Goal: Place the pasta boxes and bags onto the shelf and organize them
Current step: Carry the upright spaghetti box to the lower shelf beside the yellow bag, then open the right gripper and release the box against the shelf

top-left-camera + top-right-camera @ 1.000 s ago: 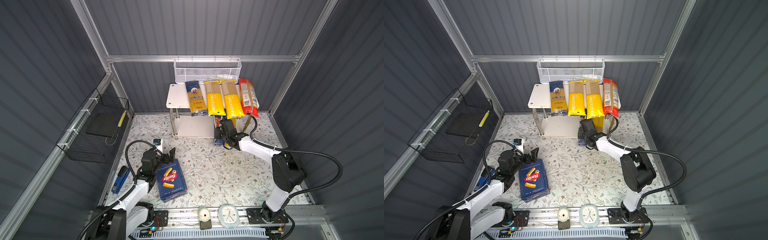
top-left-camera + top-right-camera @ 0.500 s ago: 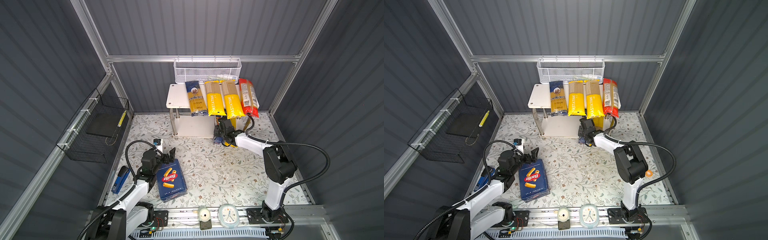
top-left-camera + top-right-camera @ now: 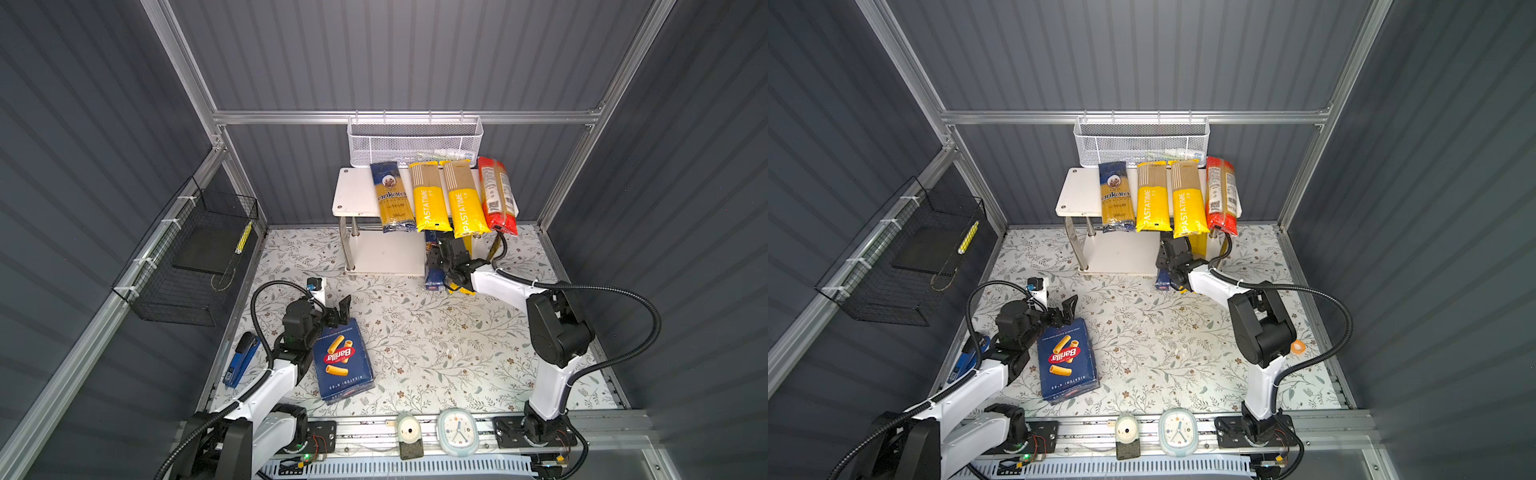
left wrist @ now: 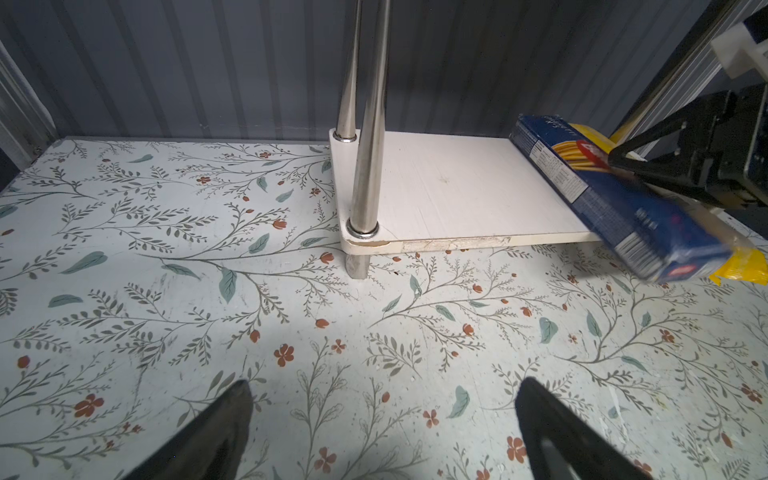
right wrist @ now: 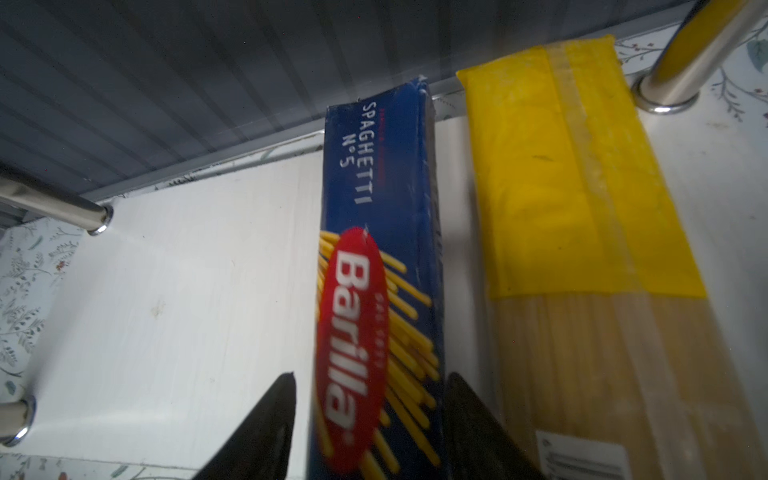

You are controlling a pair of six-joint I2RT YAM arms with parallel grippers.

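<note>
Bags (image 3: pixel 430 199) atop the shelf (image 3: pixel 353 195) hide most of the spaghetti box (image 5: pixel 374 249) on its lower board — the right gripper (image 5: pixel 370 376), stretched low, straddles it, jaws loosely parted; left gripper (image 4: pixel 384 382) gapes empty.

Dark grey ribbed walls (image 3: pixel 395 54) in aluminium framing (image 3: pixel 403 117), over a pale floral-print floor (image 3: pixel 436 345).

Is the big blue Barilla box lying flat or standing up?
Lying flat: the wide Barilla box rests face up on the floral table, off the shelf.
</note>
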